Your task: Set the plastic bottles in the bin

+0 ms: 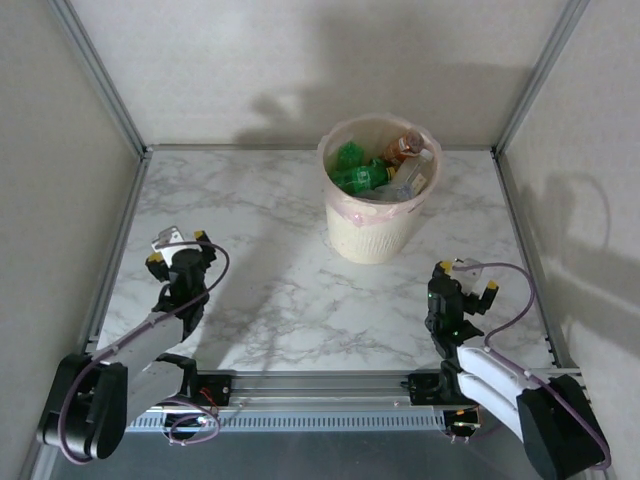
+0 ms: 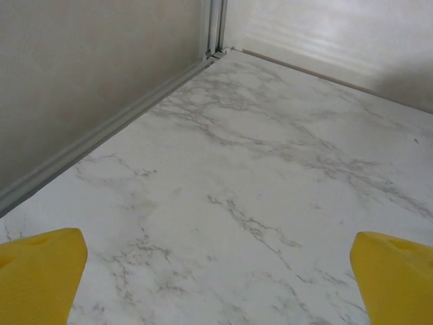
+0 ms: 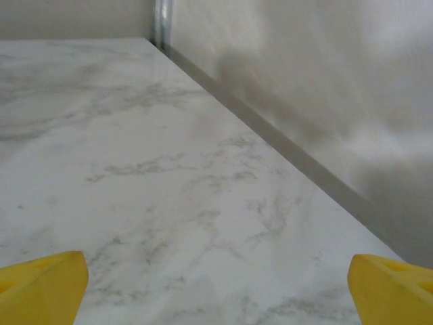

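Gaping wide and empty, the left fingers (image 1: 155, 259) and right fingers (image 1: 444, 266) grasped nothing, seemingly because the plastic bottles (image 1: 360, 175) lay heaped in the bin (image 1: 372, 238) well beyond them.

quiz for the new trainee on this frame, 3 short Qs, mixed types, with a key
1. Where are the bottles? A: in the bin. B: lying beside it. C: lined up in front of it.
2. True or false: the left gripper and the right gripper are both open and hold nothing.
3. Fill in: seen from the arms, the bin stands toward the ___ edge of the table (near or far).

Key: 1 A. 2 true. 3 far.
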Controlling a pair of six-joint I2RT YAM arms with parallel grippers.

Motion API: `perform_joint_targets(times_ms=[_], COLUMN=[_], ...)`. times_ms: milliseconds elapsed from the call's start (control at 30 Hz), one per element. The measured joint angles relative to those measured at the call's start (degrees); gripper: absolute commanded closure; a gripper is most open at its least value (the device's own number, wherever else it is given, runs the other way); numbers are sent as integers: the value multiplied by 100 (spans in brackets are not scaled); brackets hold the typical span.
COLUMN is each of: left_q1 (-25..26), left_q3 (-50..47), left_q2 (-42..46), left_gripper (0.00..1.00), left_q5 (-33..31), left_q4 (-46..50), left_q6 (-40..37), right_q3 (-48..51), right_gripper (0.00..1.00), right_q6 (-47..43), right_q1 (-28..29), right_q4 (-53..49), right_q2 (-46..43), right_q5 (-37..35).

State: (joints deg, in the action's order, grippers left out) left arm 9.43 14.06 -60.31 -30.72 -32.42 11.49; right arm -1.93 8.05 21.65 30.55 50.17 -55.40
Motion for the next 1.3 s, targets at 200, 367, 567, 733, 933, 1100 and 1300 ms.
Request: perform_joint_targets(times_ms=[200,367,567,733,933,1100,1300], left_q1=[-57,-81,-306,-446,-446,-428,-422], left_q3=[-326,-26,-131,-278,-278,-278,-278], left_q2=[-1014,-1934,-2702,-2782,-2782,-2782,-2782], left_gripper=[1,1,1,1,1,1,1], left_q5=[186,455,911,1235,1392,1403,1401], left_q4=[-1550,-2264,-3661,-4061,-4225,-4238,-4238], left_q6=[-229,-448,-577,-573,-575,-577,-597], right_q3=[133,105,-446,-833,-881,-881,-881], right_gripper=[1,1,1,1,1,1,1], right_q6=[-334,-232,-407,-442,-444,-444,-446], right_q1=[-1349,-1937,-1943,-1974,-1991,-1991,-1991], right_q4=[1755,3112,4472,4387,4400,4400,4400], right_q2=[396,1604,3530,3860,3860,3860,3860], right_q5=[1639,2986,4059,4374,4498,4503,4500])
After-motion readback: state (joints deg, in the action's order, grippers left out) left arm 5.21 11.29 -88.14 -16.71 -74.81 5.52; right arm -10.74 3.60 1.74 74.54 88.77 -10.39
